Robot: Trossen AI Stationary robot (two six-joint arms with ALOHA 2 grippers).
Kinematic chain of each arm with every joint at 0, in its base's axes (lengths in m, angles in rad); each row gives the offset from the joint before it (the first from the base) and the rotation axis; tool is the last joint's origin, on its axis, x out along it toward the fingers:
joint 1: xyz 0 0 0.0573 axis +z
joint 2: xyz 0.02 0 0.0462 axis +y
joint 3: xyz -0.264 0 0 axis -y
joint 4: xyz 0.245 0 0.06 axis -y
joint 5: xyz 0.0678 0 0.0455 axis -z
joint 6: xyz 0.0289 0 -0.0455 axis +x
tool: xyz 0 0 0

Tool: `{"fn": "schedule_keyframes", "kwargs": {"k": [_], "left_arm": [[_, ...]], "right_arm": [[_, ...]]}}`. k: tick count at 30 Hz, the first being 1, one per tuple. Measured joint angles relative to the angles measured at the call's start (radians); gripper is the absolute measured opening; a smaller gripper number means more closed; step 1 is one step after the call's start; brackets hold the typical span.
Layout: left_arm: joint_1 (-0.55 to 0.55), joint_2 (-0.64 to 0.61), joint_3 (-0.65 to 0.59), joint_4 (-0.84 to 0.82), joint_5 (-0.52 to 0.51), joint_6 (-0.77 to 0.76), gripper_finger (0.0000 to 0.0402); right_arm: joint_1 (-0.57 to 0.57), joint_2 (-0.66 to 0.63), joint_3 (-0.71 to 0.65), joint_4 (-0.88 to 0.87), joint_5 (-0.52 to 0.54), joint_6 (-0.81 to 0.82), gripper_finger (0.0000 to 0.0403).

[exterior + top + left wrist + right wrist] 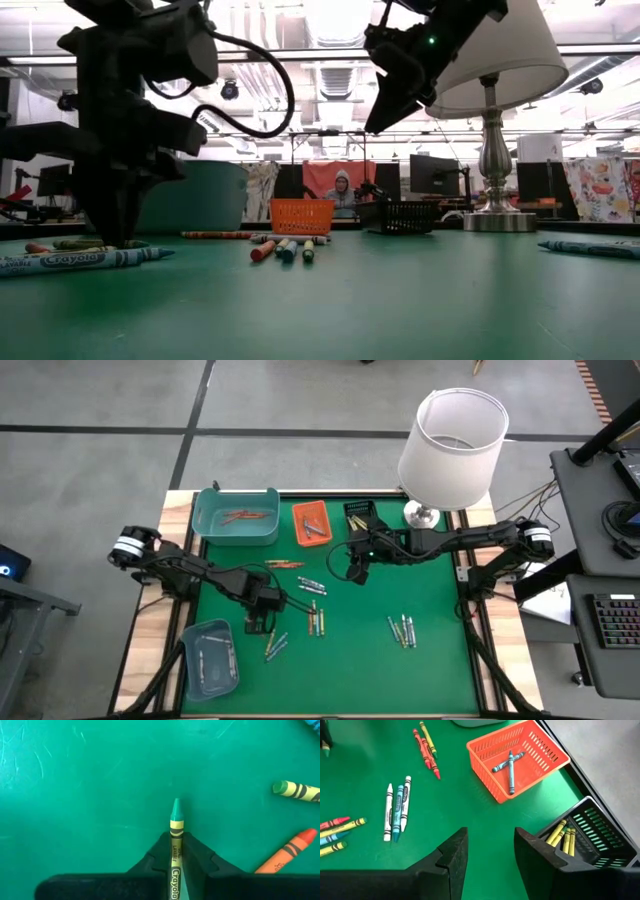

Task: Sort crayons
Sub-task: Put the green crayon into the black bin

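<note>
Crayons lie loose on the green mat in groups (312, 586) (403, 630) (275, 645). My left gripper (262, 612) points down at the mat's near left and is shut on a yellow-green crayon (176, 827). Beside it lie another green crayon (297, 790) and an orange one (285, 854). My right gripper (490, 855) is open and empty, raised above the mat near the orange basket (535, 740) and the black basket (600, 827). It also shows in the high view (355, 567). My left gripper pinches the yellow-green crayon's wrapped shaft (175, 851) between its two fingers. The crayon runs along the fingers, and its green point (176, 811) sticks out past the fingertips. The fingers come from above, pointing down. Whether the crayon is clear of the mat cannot be told.
A teal tray (215, 532) with orange-red crayons stands at the far left. The orange basket (300, 538) holds blue-grey crayons, the black basket (368, 509) yellow ones. A second tray (190, 670) sits at the near left. A lamp (450, 445) stands at the far right.
</note>
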Motion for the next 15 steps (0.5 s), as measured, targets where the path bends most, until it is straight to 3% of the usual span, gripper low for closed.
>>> {"fn": "schedule_keyframes", "kwargs": {"k": [9,12,15], "left_arm": [[0.013,-0.112,0.009,0.006,-0.052,0.126,0.0002],[0.039,-0.195,0.023,0.021,-0.091,0.172,0.0001],[0.077,-0.294,0.037,0.094,-0.112,0.232,0.0001]], "right_arm": [[0.005,0.000,-0.023,0.012,0.000,-0.024,0.0148],[0.005,0.000,-0.057,0.115,-0.013,-0.063,0.0148],[0.004,0.000,-0.121,0.307,-0.108,-0.117,0.0148]]}}
